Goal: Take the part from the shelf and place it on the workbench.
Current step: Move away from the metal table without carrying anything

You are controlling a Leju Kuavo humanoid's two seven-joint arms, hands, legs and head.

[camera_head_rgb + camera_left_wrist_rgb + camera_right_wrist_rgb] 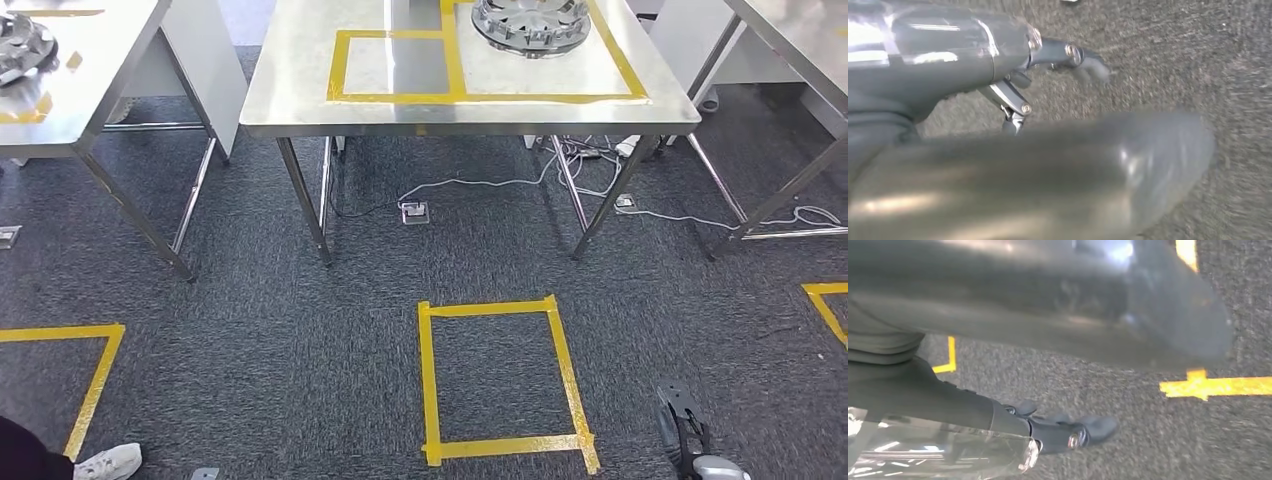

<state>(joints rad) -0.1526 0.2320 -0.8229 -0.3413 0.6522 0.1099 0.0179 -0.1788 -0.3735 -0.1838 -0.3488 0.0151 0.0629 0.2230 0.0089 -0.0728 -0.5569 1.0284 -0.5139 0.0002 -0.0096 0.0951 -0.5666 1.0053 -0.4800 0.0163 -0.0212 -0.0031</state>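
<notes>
While our arms hang low, we look down on the steel workbench [300, 90], our landmark, standing on grey carpet [300, 360]. On its top, toward the far right part, a round silver part [528, 24] with ribbed spokes sits inside a square of yellow tape [460, 97]; the part is cut off by the upper edge of the head view. Beside the workbench on its left stands a second steel table [90, 70] with another metal piece [22, 48] on it. White cables [480, 184] trail on the floor beneath the workbench. In front of the workbench, nearer to us, a yellow tape rectangle [500, 380] marks the carpet.

Our right hand [686, 430] shows low in the head view, to the right of that rectangle, dark fingers pointing toward the workbench. In the right wrist view the right hand [1058, 432] holds nothing, its fingers [1098, 426] stretched out over the carpet. Our left hand [1048, 65] also holds nothing, its fingers [1093, 65] extended and blurred above the carpet. A person's white shoe [110, 461] stands far left of the rectangle.
</notes>
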